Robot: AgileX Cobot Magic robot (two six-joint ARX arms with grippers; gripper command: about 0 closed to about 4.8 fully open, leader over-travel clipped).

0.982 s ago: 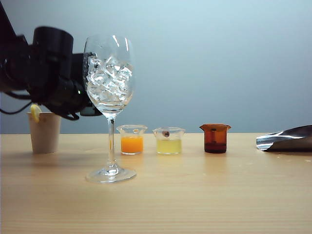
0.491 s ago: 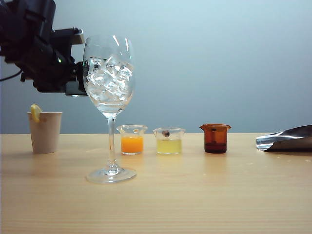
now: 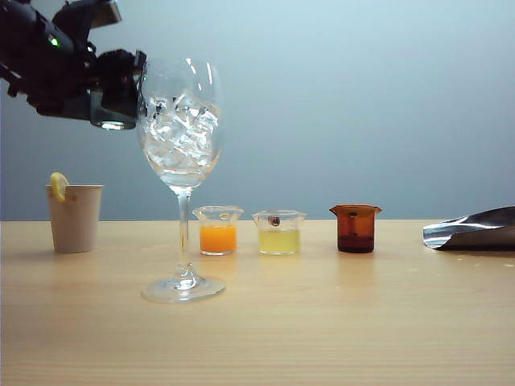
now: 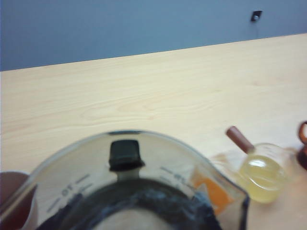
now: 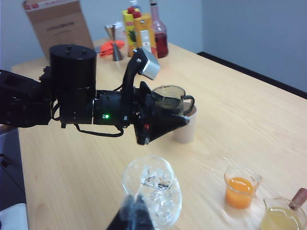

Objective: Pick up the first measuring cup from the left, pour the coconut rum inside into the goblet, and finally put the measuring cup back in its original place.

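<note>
The goblet (image 3: 181, 129), tall and full of ice cubes, stands on the wooden table; it also shows from above in the right wrist view (image 5: 152, 189). My left gripper (image 3: 113, 100) hangs high, level with the goblet's rim and just left of its bowl. It is shut on the first measuring cup (image 5: 168, 96), a smoky grey cup held about upright. Close up, the cup's wall (image 4: 86, 167) shows printed marks, with a black handle (image 4: 125, 154) behind it. I cannot make out the coconut rum inside. Only one dark, blurred finger of my right gripper (image 5: 136, 218) shows, in front of the goblet.
A paper cup with a lemon slice (image 3: 74, 217) stands at the left. Right of the goblet's stem are cups of orange liquid (image 3: 217, 232), pale yellow liquid (image 3: 278, 233) and an amber cup (image 3: 355, 229). A silver scoop (image 3: 471, 227) lies far right. Bottles (image 5: 144, 31) and a box (image 5: 57, 21) stand far off.
My left arm has risen with the measuring cup, from just above the paper cup up to the height of the goblet's rim. The goblet and the other cups have not moved.
</note>
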